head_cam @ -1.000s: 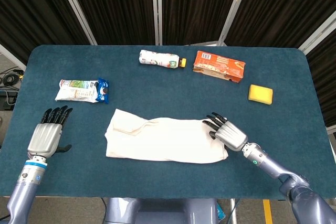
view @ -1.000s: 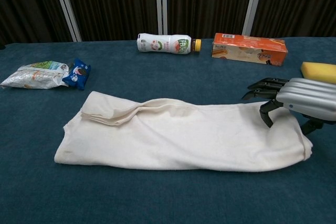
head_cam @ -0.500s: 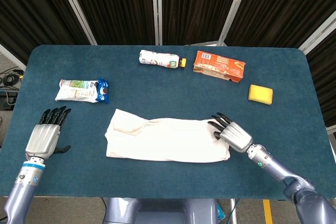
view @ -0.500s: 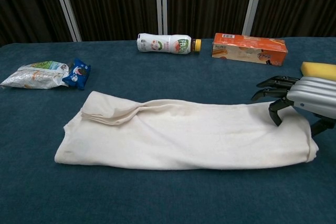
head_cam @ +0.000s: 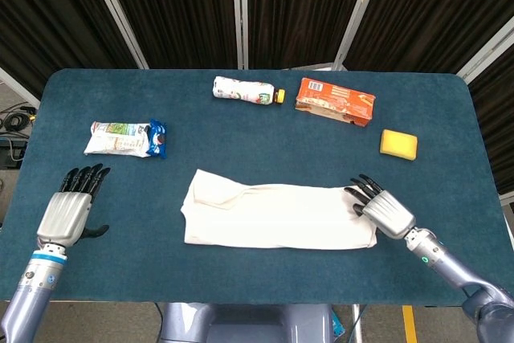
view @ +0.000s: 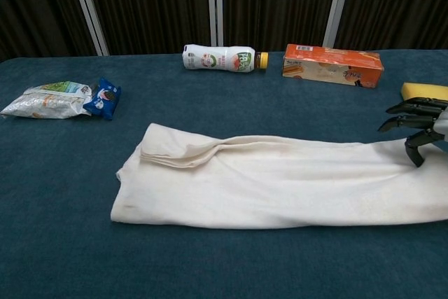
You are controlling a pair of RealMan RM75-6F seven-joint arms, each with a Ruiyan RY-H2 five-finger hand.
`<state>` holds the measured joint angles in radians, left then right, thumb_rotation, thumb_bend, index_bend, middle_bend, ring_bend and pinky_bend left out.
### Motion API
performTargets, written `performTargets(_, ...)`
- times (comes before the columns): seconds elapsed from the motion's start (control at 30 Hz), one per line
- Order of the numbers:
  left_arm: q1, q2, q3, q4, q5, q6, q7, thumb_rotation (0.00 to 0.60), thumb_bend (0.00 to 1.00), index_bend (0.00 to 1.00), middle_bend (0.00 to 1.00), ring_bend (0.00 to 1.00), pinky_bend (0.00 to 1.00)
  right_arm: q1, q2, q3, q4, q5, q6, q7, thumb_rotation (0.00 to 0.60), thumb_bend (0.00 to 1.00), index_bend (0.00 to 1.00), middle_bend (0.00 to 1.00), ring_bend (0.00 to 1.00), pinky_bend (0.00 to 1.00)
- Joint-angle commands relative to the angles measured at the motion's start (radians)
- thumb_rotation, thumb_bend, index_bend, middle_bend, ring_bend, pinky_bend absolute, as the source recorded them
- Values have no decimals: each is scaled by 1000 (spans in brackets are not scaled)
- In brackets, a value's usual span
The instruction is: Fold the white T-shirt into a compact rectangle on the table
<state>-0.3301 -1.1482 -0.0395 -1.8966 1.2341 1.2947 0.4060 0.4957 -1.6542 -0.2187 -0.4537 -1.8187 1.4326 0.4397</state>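
Note:
The white T-shirt (head_cam: 273,216) (view: 280,183) lies folded into a long flat band across the middle of the blue table (head_cam: 257,142), with a bunched fold at its left end. My right hand (head_cam: 384,210) (view: 420,127) sits at the shirt's right end, fingers curled over the cloth and holding it. My left hand (head_cam: 68,206) hovers above the table's left front, well apart from the shirt, fingers stretched out and holding nothing. The chest view does not show the left hand.
A white bottle (head_cam: 245,91) (view: 220,57) and an orange box (head_cam: 334,101) (view: 332,65) lie at the back. A yellow sponge (head_cam: 398,144) (view: 423,91) sits just behind my right hand. Snack packets (head_cam: 124,139) (view: 63,99) lie at the left.
My right hand has pulled toward the right with the shirt's end, and the whole shirt has slid right across the table. The left hand has stayed put.

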Motion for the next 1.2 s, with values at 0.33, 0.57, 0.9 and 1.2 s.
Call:
performTargets(0.33, 11, 14, 7, -17, 45, 7, -28, 600, 125, 0, 0, 0, 0, -73, 73, -16, 73, 8, 15, -68, 600, 428, 687, 149, 0, 0)
performTargets(0.57, 13, 21, 7, -24, 57, 2, -41, 600, 125, 0, 0, 0, 0, -107, 112, -17, 83, 15, 16, -86, 600, 427, 689, 149, 0, 0)
performTargets(0.9, 20, 34, 3, -33, 61, 3, -60, 600, 125, 0, 0, 0, 0, -63, 136, -4, -40, -11, 84, -99, 600, 426, 697, 149, 0, 0)
performTargets(1.2, 19, 50, -6, -29, 50, -9, -90, 600, 125, 0, 0, 0, 0, 77, 198, 44, -368, -36, 16, -231, 600, 428, 702, 140, 0, 0)
